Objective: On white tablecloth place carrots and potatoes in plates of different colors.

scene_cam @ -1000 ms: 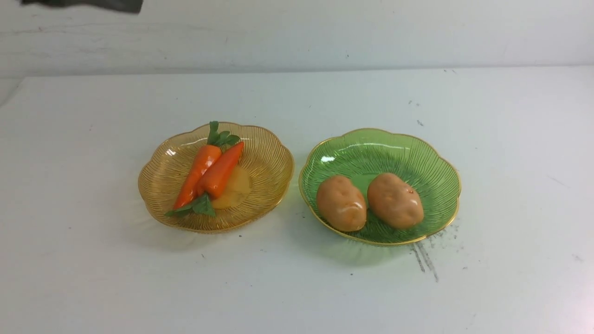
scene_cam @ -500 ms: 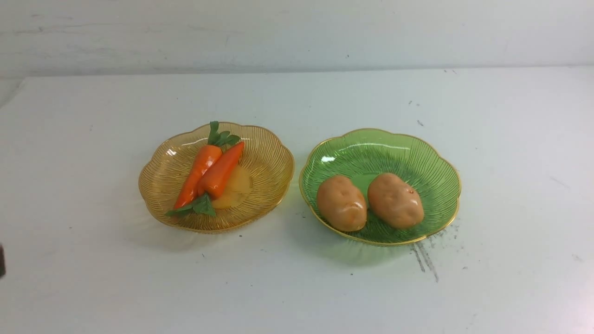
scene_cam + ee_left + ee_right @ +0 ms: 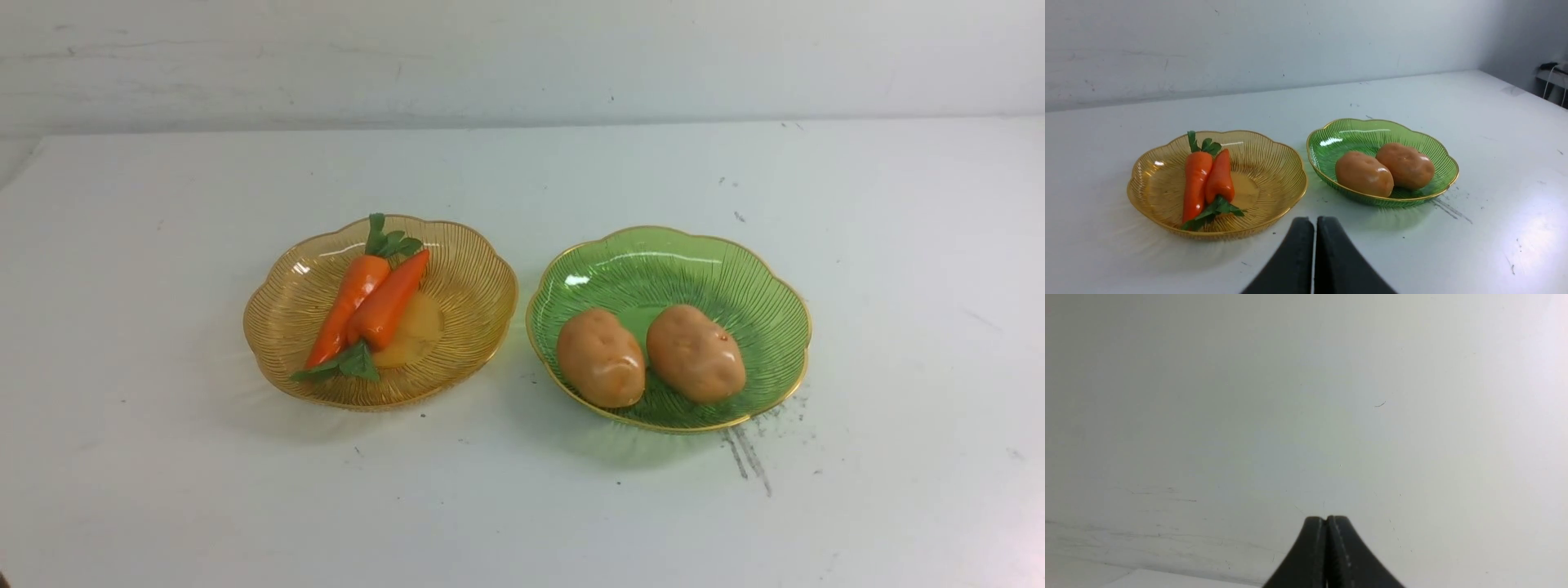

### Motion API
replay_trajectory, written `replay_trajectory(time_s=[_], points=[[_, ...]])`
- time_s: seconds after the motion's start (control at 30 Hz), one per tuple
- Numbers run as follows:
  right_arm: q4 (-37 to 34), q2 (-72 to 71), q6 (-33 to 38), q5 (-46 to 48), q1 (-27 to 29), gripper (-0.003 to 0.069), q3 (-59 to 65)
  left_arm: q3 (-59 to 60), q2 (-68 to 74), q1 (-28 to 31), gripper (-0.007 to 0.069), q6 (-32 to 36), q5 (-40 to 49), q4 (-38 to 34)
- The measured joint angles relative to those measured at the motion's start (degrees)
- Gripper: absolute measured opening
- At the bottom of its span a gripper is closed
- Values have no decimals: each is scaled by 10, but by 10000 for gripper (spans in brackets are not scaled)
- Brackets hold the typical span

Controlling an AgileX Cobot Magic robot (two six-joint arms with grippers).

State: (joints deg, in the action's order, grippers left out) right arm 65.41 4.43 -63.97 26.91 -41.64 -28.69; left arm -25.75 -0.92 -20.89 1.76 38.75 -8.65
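Note:
Two orange carrots (image 3: 367, 306) (image 3: 1206, 179) with green tops lie side by side in the amber plate (image 3: 473, 294) (image 3: 1274, 163) on the white tablecloth (image 3: 522, 506). Two tan potatoes (image 3: 649, 355) (image 3: 1384, 169) rest together in the green plate (image 3: 735, 269) (image 3: 1339, 136) to its right. Neither gripper shows in the front view. In the left wrist view my left gripper (image 3: 1314, 222) is shut and empty, hanging in front of the gap between the plates. In the right wrist view my right gripper (image 3: 1327, 518) is shut and empty, facing a bare white surface.
Black scuff streaks (image 3: 747, 457) mark the cloth just in front of the green plate. A pale wall (image 3: 522, 57) runs behind the table. The table's far right corner and some cables (image 3: 1551, 71) show in the left wrist view.
A dark arm part at the top left of the front view has gone from sight, passing the left edge on its way. Plates, carrots and potatoes have not moved.

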Motion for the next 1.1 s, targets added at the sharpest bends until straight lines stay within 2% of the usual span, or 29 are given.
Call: replay_trajectory(time_s=[0.6,0.73,0.8,0.93,1.03,1.1], points=[[1,0,-1,-1,0,-11,0,2,-1,0,-3,0,2,-2],[1,0,-1,-1,0,-11,0,31,-1,4,-3,0,-32,18],[1,0,-1,-1,0,-11,0,62,-1,27,-3,0,-73,32],[1,0,-1,-1,0,-11,0,164,-1,116,-3,0,-171,43],[1,0,-1,-1,0,-11,0,231,-1,164,-3,0,-208,54],[1,0,-1,-1,0,-11,0,251,-1,170,-3,0,-212,63]])
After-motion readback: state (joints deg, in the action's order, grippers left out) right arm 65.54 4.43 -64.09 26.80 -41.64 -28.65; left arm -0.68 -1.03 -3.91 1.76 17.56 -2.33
